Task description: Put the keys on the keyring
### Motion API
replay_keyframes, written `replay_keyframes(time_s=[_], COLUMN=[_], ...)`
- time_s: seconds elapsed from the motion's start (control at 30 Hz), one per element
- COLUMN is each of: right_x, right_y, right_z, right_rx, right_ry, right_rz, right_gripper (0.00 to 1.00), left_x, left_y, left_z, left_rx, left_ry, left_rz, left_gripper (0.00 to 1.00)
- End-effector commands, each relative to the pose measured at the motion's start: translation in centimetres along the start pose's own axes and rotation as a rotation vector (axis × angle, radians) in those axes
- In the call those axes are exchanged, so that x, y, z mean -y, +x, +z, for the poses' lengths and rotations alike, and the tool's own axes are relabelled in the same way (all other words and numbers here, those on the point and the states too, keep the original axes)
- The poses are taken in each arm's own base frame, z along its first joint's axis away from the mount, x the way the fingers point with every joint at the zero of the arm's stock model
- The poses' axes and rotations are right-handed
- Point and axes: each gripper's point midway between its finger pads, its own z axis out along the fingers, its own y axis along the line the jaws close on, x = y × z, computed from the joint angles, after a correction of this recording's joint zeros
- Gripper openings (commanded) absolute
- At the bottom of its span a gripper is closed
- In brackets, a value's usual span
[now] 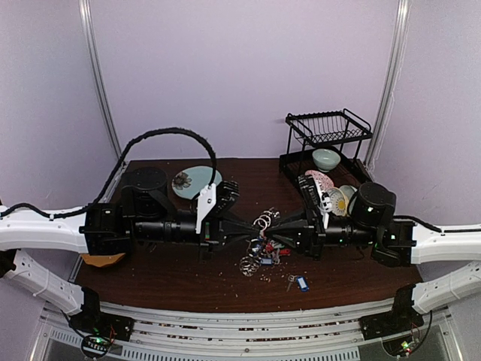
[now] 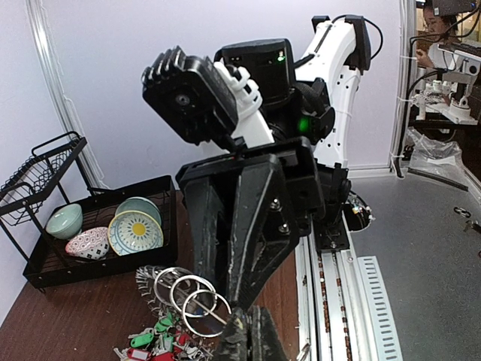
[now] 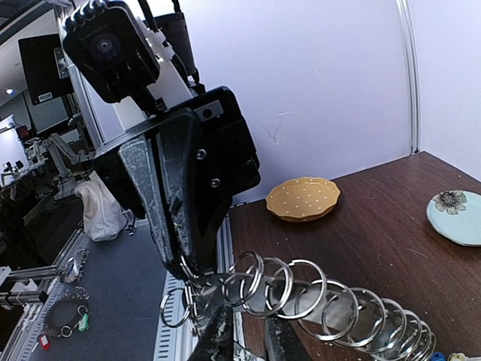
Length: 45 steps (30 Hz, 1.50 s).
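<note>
The dark wooden table (image 1: 165,274) carries everything. The two arms lie low over it from 9 and 3 o'clock, and their tips meet near the centre. I think they lie so flat because the work needs two holds that face each other, one from each side. The black dish rack (image 1: 328,129) stands at 2 o'clock and a pale blue plate (image 1: 193,183) at 11 o'clock. Both are well apart from the work and seem to play no part in it.

The left gripper (image 3: 194,272) is clenched, and its tips pinch one end of the keyring (image 1: 264,220). The right gripper (image 2: 231,302) also looks closed on the keyring from the other side, though the contact is partly hidden. The keyring appears here as a row of thin metal rings, held above the table centre between the two grippers. My judgement is that it is held from both ends to keep it steady and to open a gap for a key.

The keys (image 1: 259,257), with red, green and blue tags, lie in a heap at 6 o'clock, just below the keyring. I cannot tell whether any of them hang on it. One key with a blue tag (image 1: 301,283) lies alone at 5 o'clock, near the heap, and seems not yet threaded
</note>
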Motion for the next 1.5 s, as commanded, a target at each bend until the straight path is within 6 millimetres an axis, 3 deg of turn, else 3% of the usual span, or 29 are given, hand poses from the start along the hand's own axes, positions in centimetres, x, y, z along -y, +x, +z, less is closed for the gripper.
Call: replay_keyframes(time_s=[0.0,0.3,0.43,0.57,0.87,1.03,1.13,1.23,1.37,1.47], right_x=[-1.2,0.4,0.8,1.0,1.3,-0.9,-1.4,-2.9,-1.7,-2.3], right_y=[-3.0,-2.8,-2.5,-2.2,-1.8,-1.8,-2.5,-2.1,-0.7,0.6], right_z=[-0.2,0.4,0.7,0.8,-0.1,-2.0,-2.5,-1.7,-0.4,0.5], right_rx=[0.081,0.068,0.049,0.035,-0.010,-0.040,0.001,0.017,-0.042,-0.071], right_ry=[-0.045,0.031,0.045,0.057,0.086,0.008,0.014,-0.059,-0.022,-0.062], right_rz=[-0.019,0.020,0.040,0.051,0.067,-0.048,-0.125,-0.183,-0.128,-0.098], right_gripper=[0.17,0.27,0.17,0.27,0.28,0.29,0.25,0.25,0.29,0.35], left_x=[-0.2,-0.1,-0.2,-0.2,-1.1,-0.6,-0.1,-0.1,0.1,0.0], left_y=[-3.0,-2.6,-2.5,-2.1,-0.6,-1.8,-1.8,-1.9,-2.3,-2.2], left_z=[-0.5,-0.5,-0.5,-0.5,-0.6,-1.0,-0.8,-0.6,-0.6,-0.6], left_rx=[0.098,0.089,0.087,0.074,0.010,0.063,0.077,0.090,0.110,0.109], left_ry=[-0.018,-0.015,-0.020,-0.023,-0.091,-0.066,-0.038,-0.033,-0.021,-0.026], left_rz=[0.049,0.052,0.054,0.057,0.120,0.093,0.069,0.046,0.030,0.029], left_gripper=[0.00,0.00,0.00,0.00,0.00,0.00,0.00,0.00,0.00,0.00])
